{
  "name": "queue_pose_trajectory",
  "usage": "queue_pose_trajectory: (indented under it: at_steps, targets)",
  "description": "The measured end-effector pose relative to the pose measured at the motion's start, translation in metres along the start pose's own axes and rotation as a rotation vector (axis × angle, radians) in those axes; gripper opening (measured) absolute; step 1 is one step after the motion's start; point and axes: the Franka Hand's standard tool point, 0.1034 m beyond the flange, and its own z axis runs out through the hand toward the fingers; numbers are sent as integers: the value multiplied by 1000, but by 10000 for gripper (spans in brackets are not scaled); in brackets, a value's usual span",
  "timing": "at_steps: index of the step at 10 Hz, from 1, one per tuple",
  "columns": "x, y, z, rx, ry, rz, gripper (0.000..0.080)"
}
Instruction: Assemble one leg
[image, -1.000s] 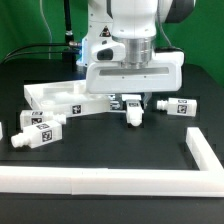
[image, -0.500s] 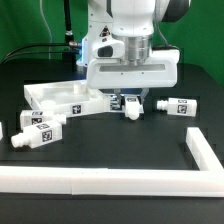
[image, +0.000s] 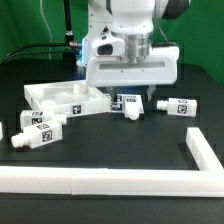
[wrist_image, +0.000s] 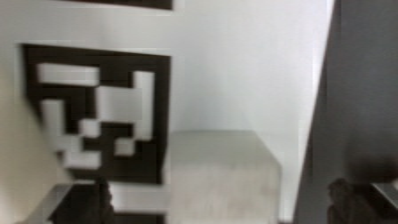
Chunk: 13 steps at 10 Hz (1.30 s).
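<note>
My gripper (image: 132, 98) hangs just off the exterior view's right corner of the flat white tabletop (image: 60, 97). It is open over a white leg (image: 130, 107), whose round peg points down, on the black table. In the wrist view the leg (wrist_image: 231, 90) fills only the lower middle of the picture, with a large black-and-white tag on the white sheet beneath it. It sits between my dark fingertips (wrist_image: 80, 203), and my gripper (wrist_image: 222, 203) straddles it. The gap between the pads and the leg is blurred.
Another leg (image: 180, 107) lies to the exterior view's right of the released one. Two more legs (image: 40, 133) lie at the left front, and another white piece is cut by the left edge. A long white border rail (image: 100, 182) runs along the front and up the right side.
My hand has opened and risen slightly, leaving the leg on the table. The other parts have not moved.
</note>
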Motion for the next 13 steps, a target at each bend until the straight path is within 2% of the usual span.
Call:
queue_pose_trajectory:
  at_steps: [2, 3, 4, 9, 10, 11, 12, 13]
  targets:
    - [9, 25, -35, 13, 17, -30, 646]
    - [11, 36, -38, 11, 28, -39, 648]
    - [12, 40, -37, 8, 31, -44, 648]
    - [10, 42, -35, 8, 29, -56, 648]
    - [3, 62, -26, -1, 28, -159, 648]
    - [-6, 91, -27, 17, -3, -180, 648]
    - [-5, 115, -36, 13, 0, -199, 648]
    - [-3, 139, -38, -12, 12, -276, 648]
